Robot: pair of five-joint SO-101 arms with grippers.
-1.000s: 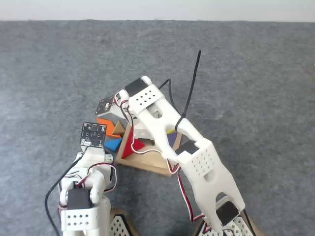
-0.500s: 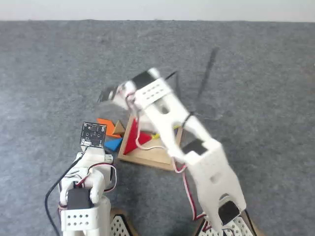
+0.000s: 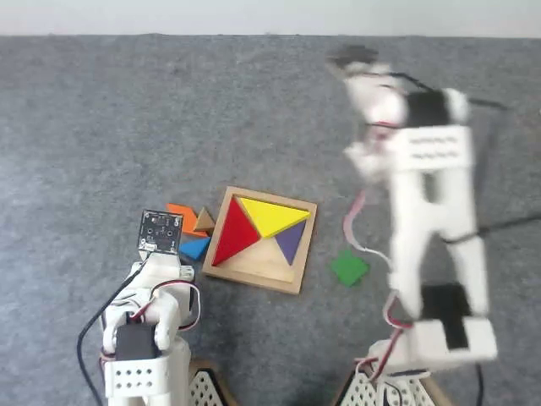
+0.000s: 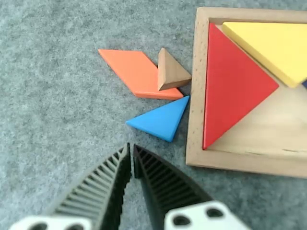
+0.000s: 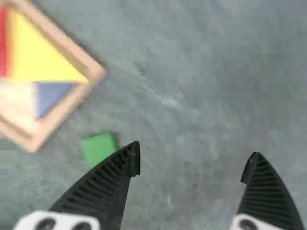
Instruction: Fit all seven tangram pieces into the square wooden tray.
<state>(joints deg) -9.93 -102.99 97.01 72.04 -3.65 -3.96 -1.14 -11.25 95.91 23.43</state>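
Wooden tray (image 3: pixel 254 282) holds the red triangle (image 3: pixel 232 233), yellow triangle (image 3: pixel 270 216) and purple triangle (image 3: pixel 290 241); the green square (image 3: pixel 349 267) lies just beside one rim and the orange parallelogram (image 4: pixel 136 72), tan triangle (image 4: pixel 170 72) and blue triangle (image 4: pixel 160 120) cluster by the opposite rim, seemingly staged one side per arm. Left gripper (image 4: pixel 131 148) rests near the blue triangle, jaws together; right gripper (image 5: pixel 194 151) hangs near the green square, jaws wide apart, its arm blurred from above.

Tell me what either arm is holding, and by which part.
Nothing is held. The left gripper has its jaws shut on nothing; the right gripper is open and empty.
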